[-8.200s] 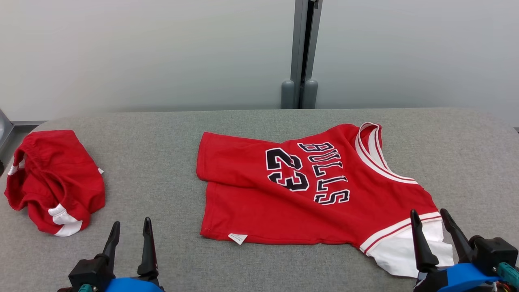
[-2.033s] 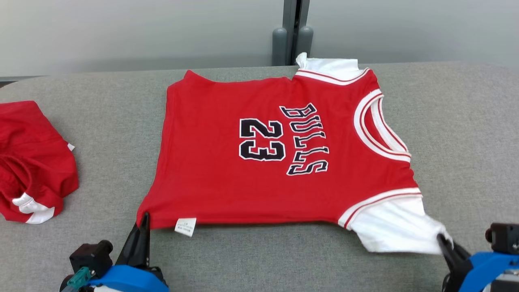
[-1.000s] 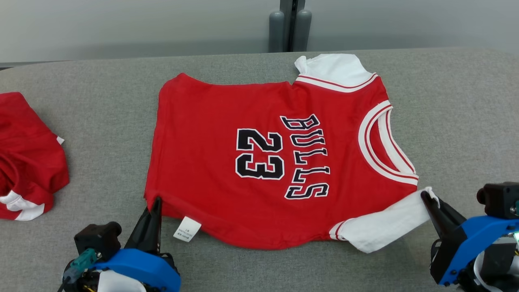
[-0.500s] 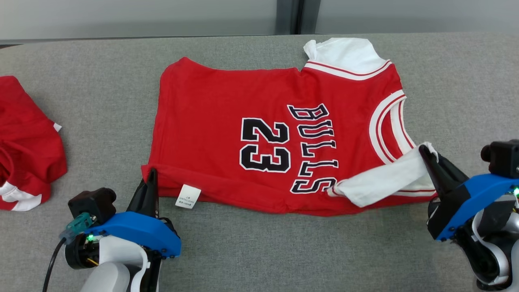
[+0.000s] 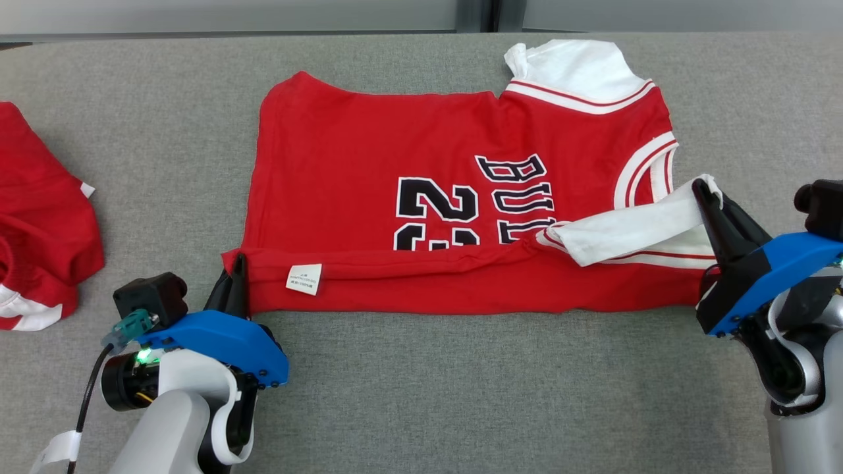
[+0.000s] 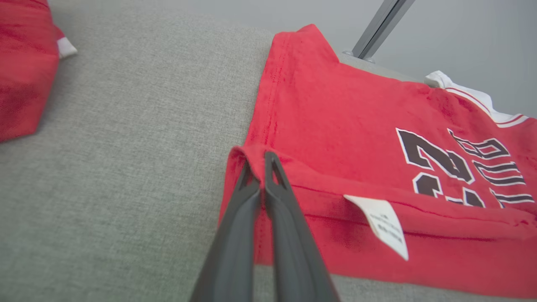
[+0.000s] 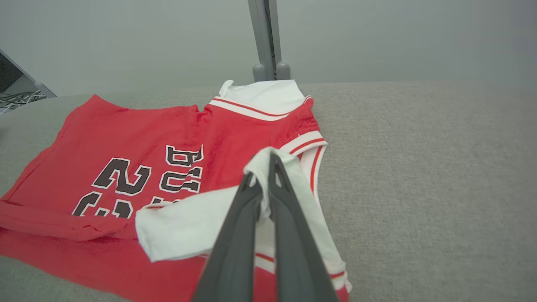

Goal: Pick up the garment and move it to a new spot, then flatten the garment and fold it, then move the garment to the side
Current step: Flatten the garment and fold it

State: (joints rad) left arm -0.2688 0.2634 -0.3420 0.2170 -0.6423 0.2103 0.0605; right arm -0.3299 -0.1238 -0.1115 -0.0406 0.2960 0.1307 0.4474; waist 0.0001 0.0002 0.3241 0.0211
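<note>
Left gripper point(image 5: 238, 262), right gripper point(image 5: 699, 189) (both pinching jersey point(image 5: 369, 131))

Red jersey point(image 5: 369, 131), near edge folded over

left gripper point(image 5: 238, 260) = closed on garment point(image 5: 369, 145); right gripper point(image 5: 699, 189) = closed on garment; fingers point(image 6: 235, 235) = forward

My work surface: one grey cloth-covered table point(image 5: 421, 395). On it, centre: one red jersey point(image 5: 369, 145), near edge folded over. At my far left: one crumpled red garment point(image 5: 39, 224).
</note>
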